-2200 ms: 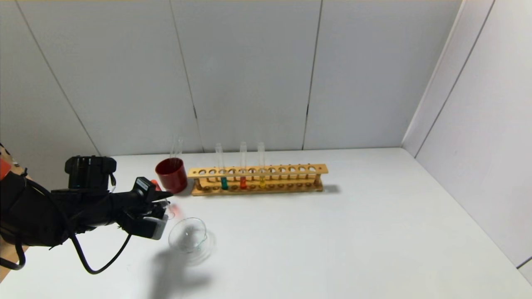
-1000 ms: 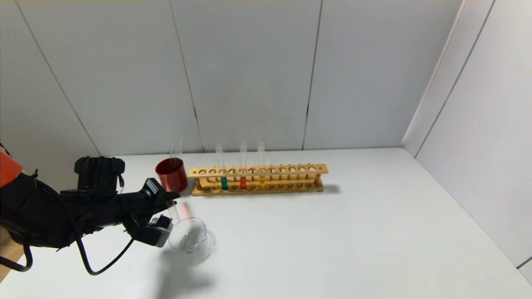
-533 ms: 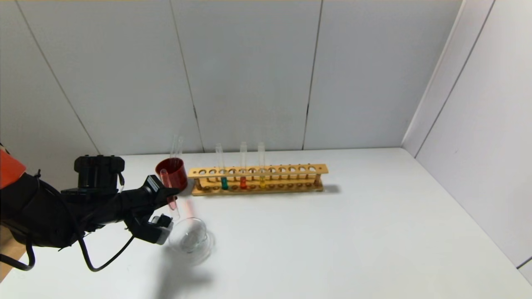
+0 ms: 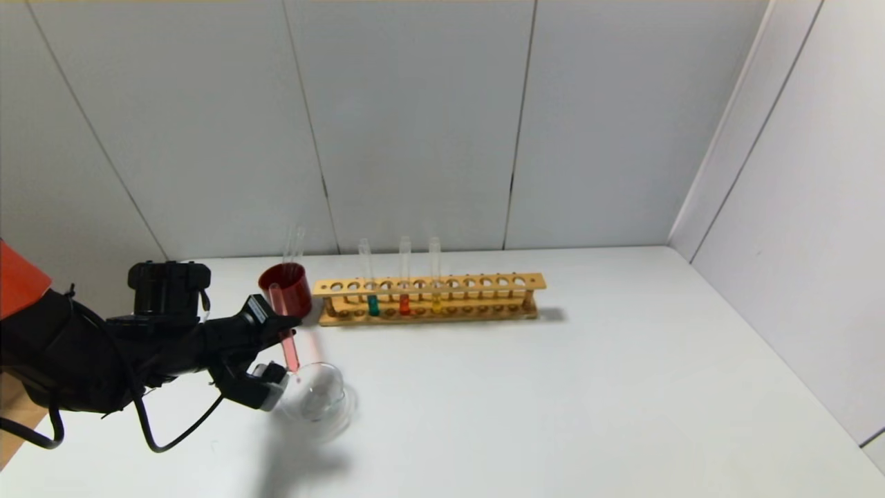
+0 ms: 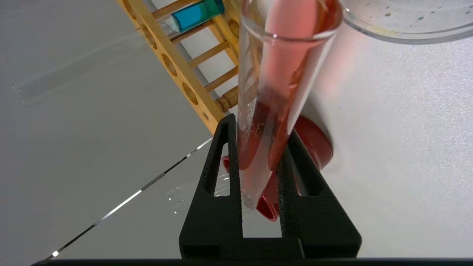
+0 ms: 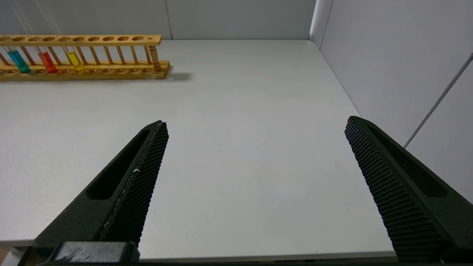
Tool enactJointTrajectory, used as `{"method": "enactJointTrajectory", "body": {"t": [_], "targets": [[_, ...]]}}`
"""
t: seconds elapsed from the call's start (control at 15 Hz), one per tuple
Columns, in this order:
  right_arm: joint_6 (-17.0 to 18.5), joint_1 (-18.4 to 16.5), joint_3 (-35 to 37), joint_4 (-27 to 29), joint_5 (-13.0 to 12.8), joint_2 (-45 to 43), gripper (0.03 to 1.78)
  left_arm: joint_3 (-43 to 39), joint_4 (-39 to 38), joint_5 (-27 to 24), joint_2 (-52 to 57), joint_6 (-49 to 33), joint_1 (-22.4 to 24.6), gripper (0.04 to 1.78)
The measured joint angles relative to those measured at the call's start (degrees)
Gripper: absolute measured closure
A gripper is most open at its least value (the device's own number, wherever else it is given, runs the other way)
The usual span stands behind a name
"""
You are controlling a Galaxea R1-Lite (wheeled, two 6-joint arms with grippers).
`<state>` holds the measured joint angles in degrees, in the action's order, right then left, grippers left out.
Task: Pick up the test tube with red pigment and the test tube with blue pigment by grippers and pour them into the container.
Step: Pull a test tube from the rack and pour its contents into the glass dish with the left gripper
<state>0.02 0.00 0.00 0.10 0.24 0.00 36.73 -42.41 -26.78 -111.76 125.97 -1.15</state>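
My left tool (image 4: 276, 346) pinched the tilted red-pigment test tube (image 4: 285, 332); its mouth barely reached the glass dish (image 4: 332, 408), risking spills on the desk (image 4: 553, 401).

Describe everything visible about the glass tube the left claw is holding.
The tube is slim clear glass, pinched between the two black fingers of the left claw. It tilts steeply, mouth downward, at the rim of the clear glass dish. Pinkish-red liquid runs along its inside toward the mouth. It hangs above the white table.
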Motion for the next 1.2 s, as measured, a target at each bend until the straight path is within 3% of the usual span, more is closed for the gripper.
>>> {"method": "enactJointTrajectory", "body": {"t": [0.8,1.2], "targets": [[0.0,0.0,0.0,0.0,0.0,0.0,0.06,0.1,-5.1,1.8,-1.7,2.4,-1.6,1.5],[0.0,0.0,0.0,0.0,0.0,0.0,0.06,-0.6,-5.2,5.8,0.0,6.9,-1.8,1.5]]}}
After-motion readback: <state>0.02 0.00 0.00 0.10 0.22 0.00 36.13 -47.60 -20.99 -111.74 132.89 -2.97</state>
